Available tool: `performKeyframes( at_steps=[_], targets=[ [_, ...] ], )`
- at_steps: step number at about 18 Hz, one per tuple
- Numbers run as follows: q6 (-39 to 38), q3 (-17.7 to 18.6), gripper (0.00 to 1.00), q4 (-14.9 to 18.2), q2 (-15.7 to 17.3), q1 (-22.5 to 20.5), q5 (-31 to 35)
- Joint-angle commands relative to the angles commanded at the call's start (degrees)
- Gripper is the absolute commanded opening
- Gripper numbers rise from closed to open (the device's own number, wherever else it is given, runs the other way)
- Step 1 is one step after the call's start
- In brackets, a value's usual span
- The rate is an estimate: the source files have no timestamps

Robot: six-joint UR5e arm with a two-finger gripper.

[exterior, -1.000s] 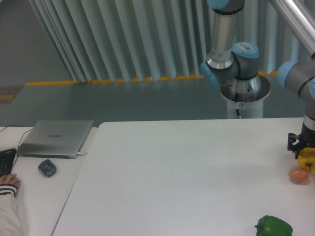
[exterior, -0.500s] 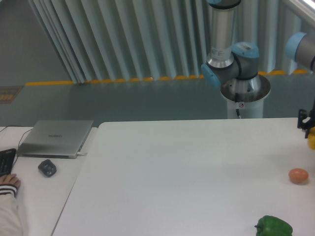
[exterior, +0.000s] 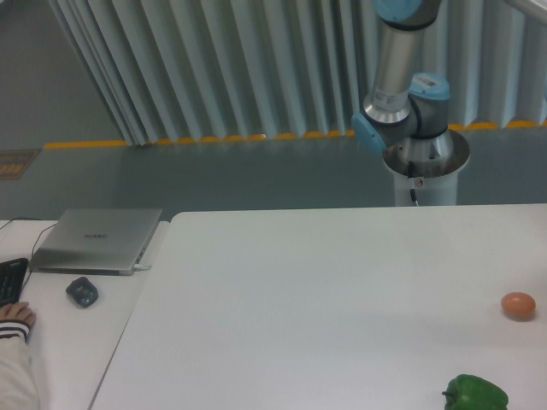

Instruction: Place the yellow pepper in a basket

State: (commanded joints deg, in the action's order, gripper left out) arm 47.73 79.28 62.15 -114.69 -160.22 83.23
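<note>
Neither the yellow pepper nor the gripper shows in the camera view; both lie beyond the right edge. No basket is in view either. Of the arm I see only the base and lower links (exterior: 403,94) behind the table.
An orange-brown ball (exterior: 518,305) lies on the white table (exterior: 325,290) near its right edge. A green bell pepper (exterior: 475,393) sits at the front right. On the left are a closed laptop (exterior: 98,239), a mouse (exterior: 82,292), a keyboard corner (exterior: 8,282) and a person's hand (exterior: 15,318).
The gripper rose from beside the orange-brown ball with the yellow pepper in it, moved up and to the right, and has now left the view.
</note>
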Motion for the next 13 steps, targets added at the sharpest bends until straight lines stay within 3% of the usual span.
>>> performKeyframes(
  at_steps=[7,10,13],
  targets=[
    [-0.18,-1.5,0.26,-7.12,-3.52,-2.11,-1.76],
    [-0.26,-2.46,0.27,-11.87,-5.54,-2.2,-1.76],
    [-0.26,-4.13,0.28,-12.76,-6.69,-2.2,-1.67]
  ],
)
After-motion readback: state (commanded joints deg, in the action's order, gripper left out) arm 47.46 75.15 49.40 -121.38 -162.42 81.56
